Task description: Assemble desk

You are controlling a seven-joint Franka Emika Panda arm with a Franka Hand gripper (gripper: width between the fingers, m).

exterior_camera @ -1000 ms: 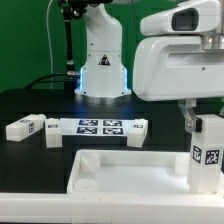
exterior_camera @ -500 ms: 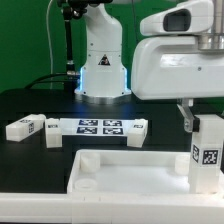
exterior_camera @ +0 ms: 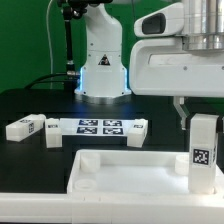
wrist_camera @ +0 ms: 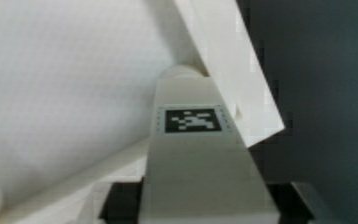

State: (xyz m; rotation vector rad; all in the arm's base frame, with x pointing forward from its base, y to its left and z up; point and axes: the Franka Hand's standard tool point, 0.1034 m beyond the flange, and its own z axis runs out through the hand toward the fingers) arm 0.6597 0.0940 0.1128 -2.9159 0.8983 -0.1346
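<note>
- Lying flat on the black table (exterior_camera: 20,105) at the exterior view's left is a loose white square-section plastic leg (exterior_camera: 24,128), with a small black-and-white tag on its upper face.
- Just to its right, a second white block leg (exterior_camera: 52,132) sits at the left end of the marker board (exterior_camera: 97,126), a thin flat white strip printed with several tags.
- Behind that strip stands the glossy white robot base (exterior_camera: 103,60), with a blue glow low on its front.
- At the strip's right end, a third white block leg (exterior_camera: 137,131) lies at a slant.
- Nearer the camera, the large white plastic rectangular tabletop with raised rim (exterior_camera: 130,175) lies flat, reaching from left of centre to the exterior view's right edge.
- At the far right, the two-finger gripper (exterior_camera: 200,118) is clamped on the top end of a fourth white square-section leg (exterior_camera: 205,160). This leg stands upright over the tabletop's right end, its tag facing the camera.
- In the wrist view, the dark fingers (wrist_camera: 123,200) press on both sides of this leg (wrist_camera: 202,150). Its far end meets the tabletop (wrist_camera: 69,90) beside the raised rim at a corner; whether it is seated there I cannot tell.
</note>
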